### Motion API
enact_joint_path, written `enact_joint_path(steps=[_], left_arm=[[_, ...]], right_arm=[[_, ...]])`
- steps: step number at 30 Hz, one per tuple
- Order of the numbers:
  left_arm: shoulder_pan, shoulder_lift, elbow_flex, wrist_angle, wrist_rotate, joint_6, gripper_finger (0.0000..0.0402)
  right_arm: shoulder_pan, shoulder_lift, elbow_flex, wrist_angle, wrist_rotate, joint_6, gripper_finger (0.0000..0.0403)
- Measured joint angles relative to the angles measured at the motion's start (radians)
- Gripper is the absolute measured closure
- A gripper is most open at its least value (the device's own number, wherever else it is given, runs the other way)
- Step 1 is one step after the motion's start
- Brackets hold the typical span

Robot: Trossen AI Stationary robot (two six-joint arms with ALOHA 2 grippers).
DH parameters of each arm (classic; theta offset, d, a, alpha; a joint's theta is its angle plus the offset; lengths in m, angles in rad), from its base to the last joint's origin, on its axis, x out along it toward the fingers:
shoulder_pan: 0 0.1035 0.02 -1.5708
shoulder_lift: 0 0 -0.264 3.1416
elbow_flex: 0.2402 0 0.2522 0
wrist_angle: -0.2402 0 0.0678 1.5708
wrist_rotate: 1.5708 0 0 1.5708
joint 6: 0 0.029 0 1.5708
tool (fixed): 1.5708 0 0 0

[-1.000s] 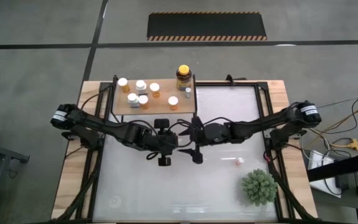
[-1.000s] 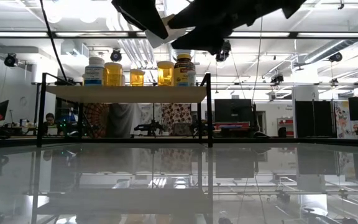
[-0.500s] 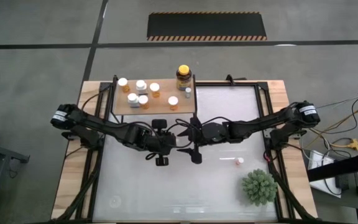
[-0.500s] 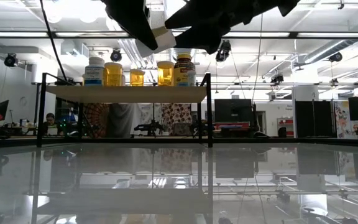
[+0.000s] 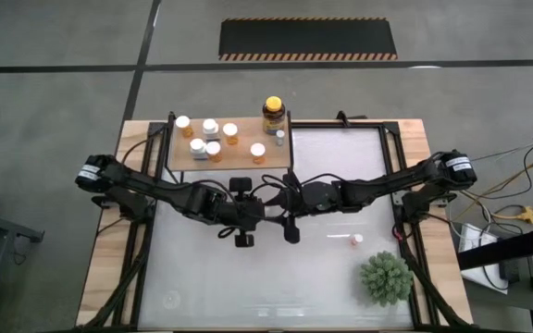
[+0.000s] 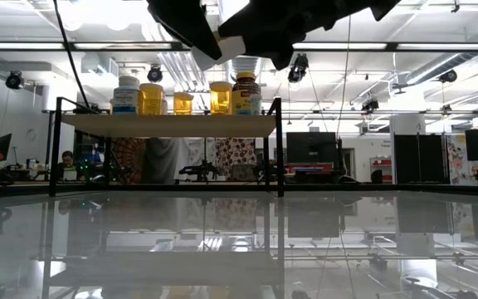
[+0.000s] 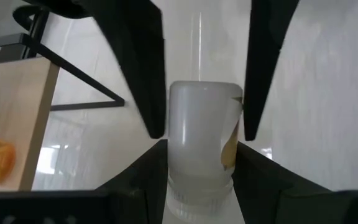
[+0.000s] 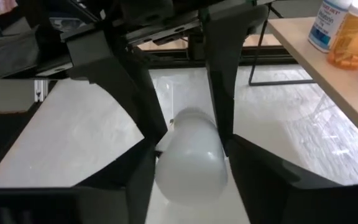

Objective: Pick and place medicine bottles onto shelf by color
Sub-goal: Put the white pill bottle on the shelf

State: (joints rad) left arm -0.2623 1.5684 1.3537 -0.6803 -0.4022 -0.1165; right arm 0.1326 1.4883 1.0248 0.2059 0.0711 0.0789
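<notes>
A white medicine bottle (image 7: 204, 134) is held above the table's middle, between my two grippers, which meet tip to tip. My left gripper (image 5: 248, 215) comes from the left and my right gripper (image 5: 285, 211) from the right; both are shut on it. In the low view only a white patch of the bottle (image 6: 231, 15) shows among the dark fingers. The shelf (image 5: 192, 163) stands at the far left with several white and orange bottles (image 5: 213, 137) upright on it, and the amber, yellow-capped jar (image 5: 273, 113) at its right end. Another small bottle (image 5: 353, 240) lies on the table. My left gripper pinches the white bottle's body (image 7: 178, 134) between its two fingers (image 7: 151, 93), which lie along its sides. The ridged end (image 7: 197, 198) lies back toward the wrist. The bottle is lifted clear of the table. My right gripper has the same bottle's body (image 8: 191, 155) between its two fingers (image 8: 224, 99), coming level from the table's right. The bottle's rounded end points back toward this wrist. Whether both pads press on it, I cannot tell.
A spiky green plant (image 5: 384, 277) stands near the table's right near corner. The shelf's black frame posts (image 6: 277, 145) rise at the far side. The white tabletop (image 5: 248, 287) lies bare near its front edge. Cables (image 5: 512, 213) run beside the right arm's base.
In the low view the white bottle has moved down and a little to the left, still close to the picture's top, and the dark fingers around it have shifted with it. In the high view both arms stay nearly where they were.
</notes>
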Motion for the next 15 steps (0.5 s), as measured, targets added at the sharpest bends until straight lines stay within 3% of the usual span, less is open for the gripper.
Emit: enact_joint_path(steps=[6, 11, 15], left_arm=[[0.0, 0.0, 0.001, 0.009, 0.0, 0.009, 0.0271], [0.0, 0.0, 0.0, 0.013, 0.0, 0.007, 0.027], [0.0, -0.002, 0.0, 0.02, 0.001, 0.006, 0.0244]], right_arm=[[0.0, 0.0, -0.006, -0.01, 0.003, 0.0, 0.0273], [0.0, 0.0, -0.006, -0.012, 0.003, -0.001, 0.0273], [0.0, -0.007, -0.009, -0.012, -0.001, -0.021, 0.0265]])
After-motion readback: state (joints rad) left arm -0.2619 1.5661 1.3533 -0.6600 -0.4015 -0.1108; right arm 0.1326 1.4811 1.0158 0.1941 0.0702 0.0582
